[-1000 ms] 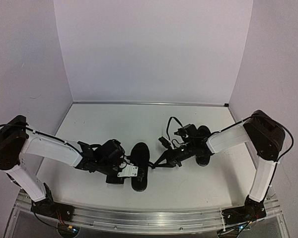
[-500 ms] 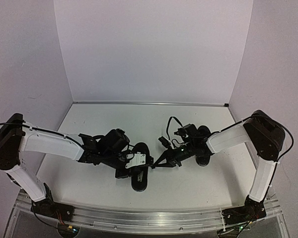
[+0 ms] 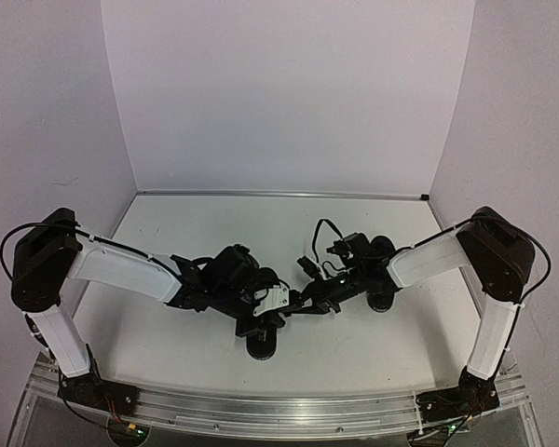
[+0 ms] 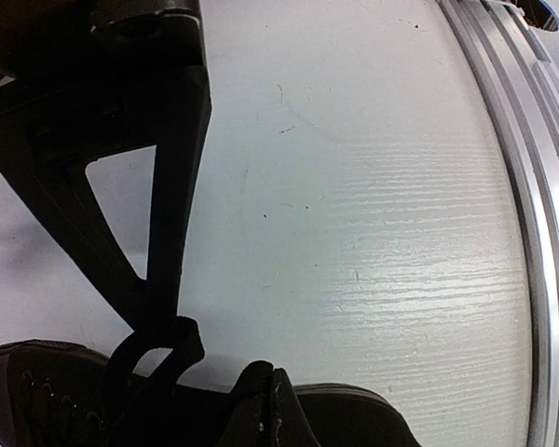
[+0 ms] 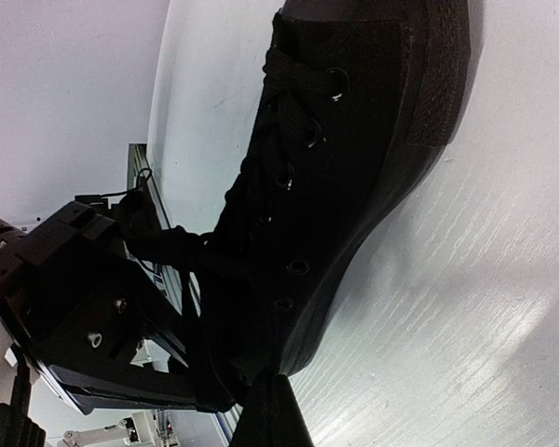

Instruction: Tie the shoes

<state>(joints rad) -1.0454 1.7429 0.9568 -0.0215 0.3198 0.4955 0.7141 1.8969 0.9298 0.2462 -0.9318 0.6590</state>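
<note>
One black shoe (image 3: 261,345) lies near the table's front, mostly covered by my left gripper (image 3: 268,317). The other shoe (image 3: 383,270) lies to the right, beside the right arm. In the left wrist view my left gripper (image 4: 272,384) is shut just above the shoe (image 4: 373,421), with nothing visible between its pads. A lace loop (image 4: 158,346) rises from the shoe to the tip of my right gripper (image 4: 163,312). My right gripper (image 3: 298,305) is shut on that thin black lace (image 3: 287,310). In the right wrist view its tips (image 5: 272,410) sit at the rim of the shoe (image 5: 354,140).
A metal rail (image 3: 279,414) runs along the near table edge and shows in the left wrist view as the rail (image 4: 540,233). White walls close the back and both sides. A black cable (image 3: 324,226) loops above the right wrist.
My left arm has swung right, bringing its gripper from beside the near shoe to over it, close to the right gripper. The right arm has held still.
</note>
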